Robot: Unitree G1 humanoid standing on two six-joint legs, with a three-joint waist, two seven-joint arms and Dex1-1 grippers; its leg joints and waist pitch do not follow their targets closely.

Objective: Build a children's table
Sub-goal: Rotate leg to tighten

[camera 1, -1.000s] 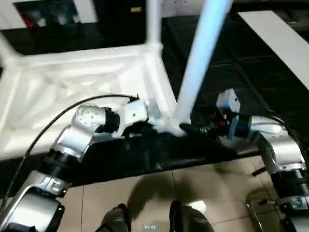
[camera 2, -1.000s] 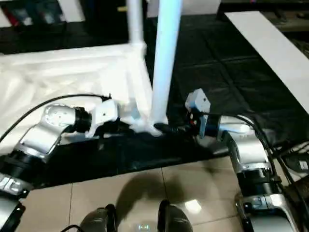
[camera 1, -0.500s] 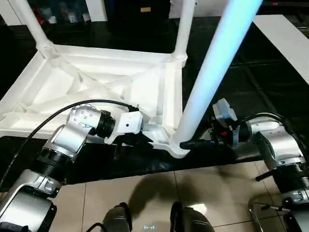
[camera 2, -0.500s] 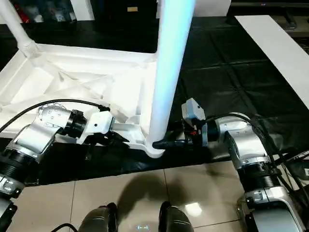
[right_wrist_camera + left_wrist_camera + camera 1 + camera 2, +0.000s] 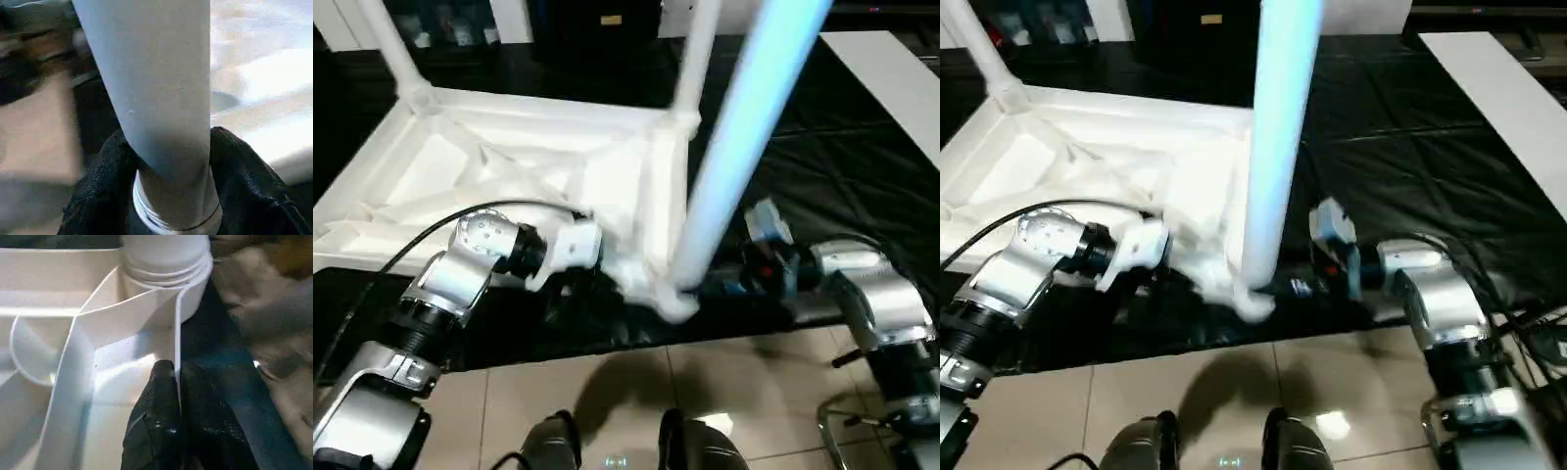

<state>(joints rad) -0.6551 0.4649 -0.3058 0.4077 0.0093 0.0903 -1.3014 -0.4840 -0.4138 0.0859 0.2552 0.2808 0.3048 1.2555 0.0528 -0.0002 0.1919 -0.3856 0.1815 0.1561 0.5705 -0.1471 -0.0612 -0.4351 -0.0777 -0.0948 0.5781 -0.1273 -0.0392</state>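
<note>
- White plastic, ribbed side up: the children's table [image 5: 509,186] lies upside down on the black-covered work table [image 5: 822,166], near its front edge, so the corner sockets face upward where legs can be pushed in.
- Two far legs [image 5: 695,54] stand in their sockets, which suggests the build is well along.
- The near leg [image 5: 744,137] rises from the front corner socket [image 5: 671,294], leaning away to the right, so it seems not fully seated or straight.
- The right gripper [image 5: 166,196] has its two black fingers [image 5: 244,176] on either side of this leg's foot, closed around it just above the socket. Gripping so low probably gives control where the leg enters the socket.
- The left gripper [image 5: 176,401] is pinched shut on a thin upright rib [image 5: 177,333] of the table's underside, just beside the same corner. This hold likely pins the light top so it cannot slide or tip while the other arm works.
- The corner sits close to the work table's edge, with tiled floor [image 5: 636,392] below; a slip could push the top off.
</note>
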